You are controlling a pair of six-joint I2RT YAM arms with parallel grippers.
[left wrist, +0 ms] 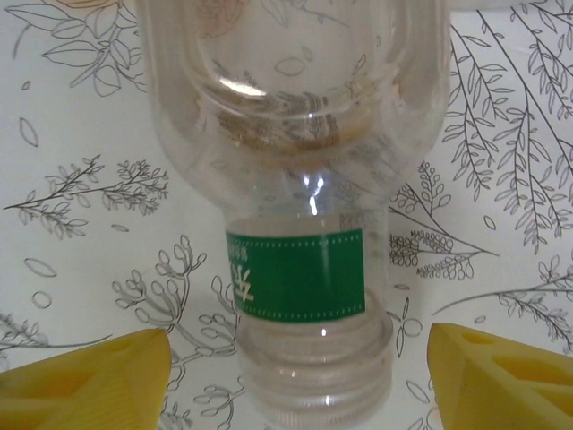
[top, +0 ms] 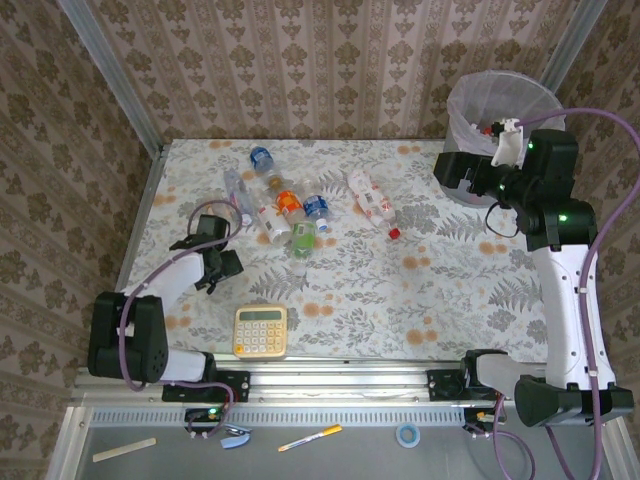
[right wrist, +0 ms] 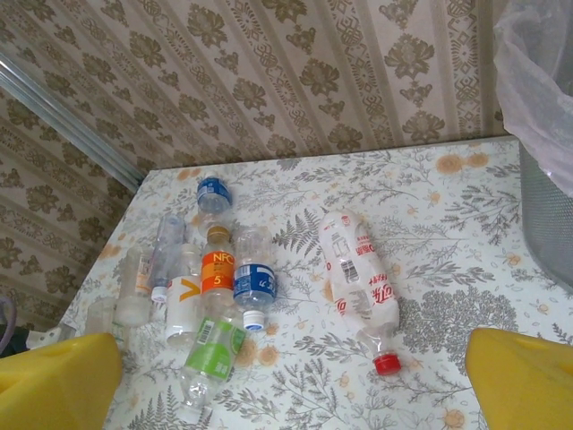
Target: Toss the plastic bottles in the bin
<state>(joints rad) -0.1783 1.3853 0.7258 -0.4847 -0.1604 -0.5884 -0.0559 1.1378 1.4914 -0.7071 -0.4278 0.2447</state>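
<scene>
Nearest the arm bases, a yellow calculator (top: 260,331) was seen lying on the table (top: 450,290), no part of the job. Just beyond it, the left gripper (left wrist: 300,376) was placed about the cap end of a clear bottle with a green label (left wrist: 295,278). Its yellow fingers (left wrist: 89,381) were parted, with a gap visible on each side, so nothing was yet gripped. Farther out, the other plastic bottles (top: 300,205) were scattered mid-table, roughly eight of them. At the far right, the right gripper (right wrist: 291,376) was spread wide and empty, close beside the bin (top: 500,100). Something red could be made out inside its liner (right wrist: 537,81), so a start was judged made. Most of the task was judged left.
</scene>
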